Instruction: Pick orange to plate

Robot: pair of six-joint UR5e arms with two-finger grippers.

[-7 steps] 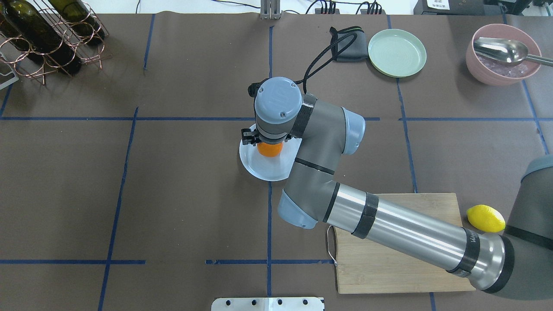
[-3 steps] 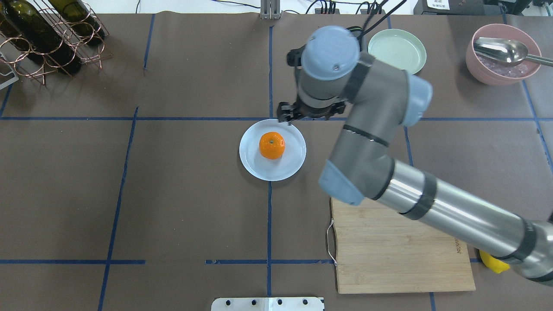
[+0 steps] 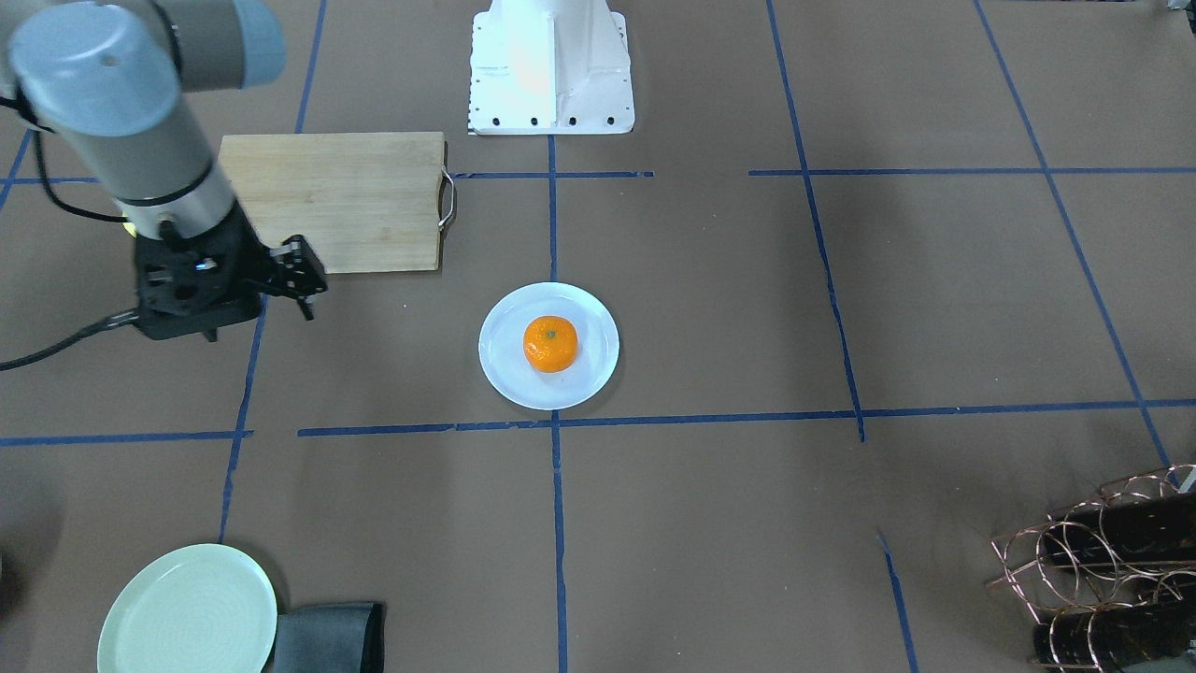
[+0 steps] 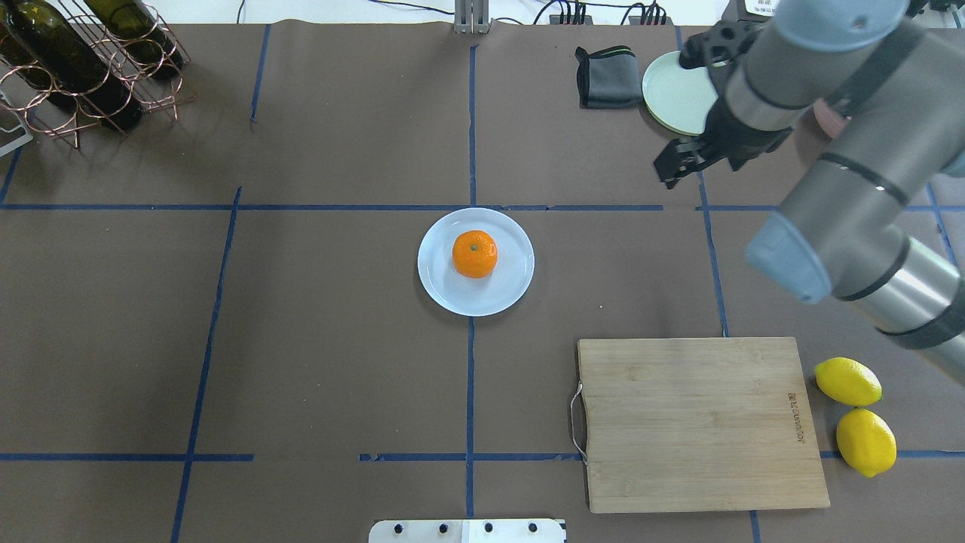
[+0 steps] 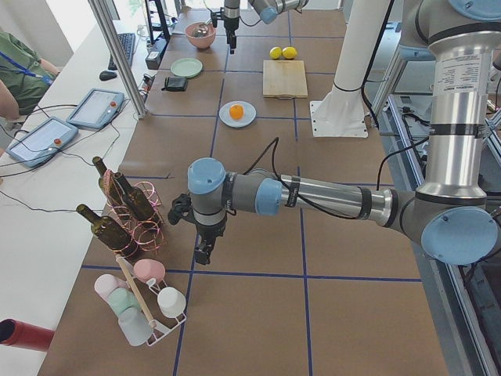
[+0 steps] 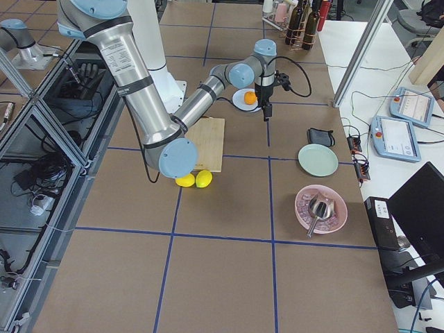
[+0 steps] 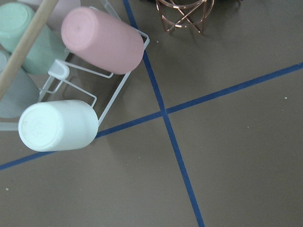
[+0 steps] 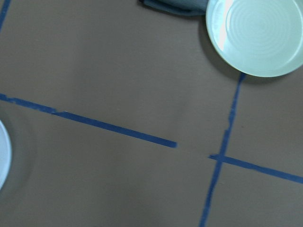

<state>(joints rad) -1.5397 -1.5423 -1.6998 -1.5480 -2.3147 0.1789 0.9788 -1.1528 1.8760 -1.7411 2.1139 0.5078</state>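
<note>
Orange (image 4: 474,253) sits on plate (image 4: 446,290); right gripper (image 4: 669,170), fingers apart, hangs well clear. A table knock could roll it off.

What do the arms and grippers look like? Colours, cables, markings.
Both match. The right arm and left arm: silver tubes, black bands, grey joints, pale blue caps, a white printed label on the upper tube. The right gripper and left gripper: black, a black cable trailing from each wrist.

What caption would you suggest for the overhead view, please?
Orange rests on the plate; open right gripper hangs near the green plate.
</note>
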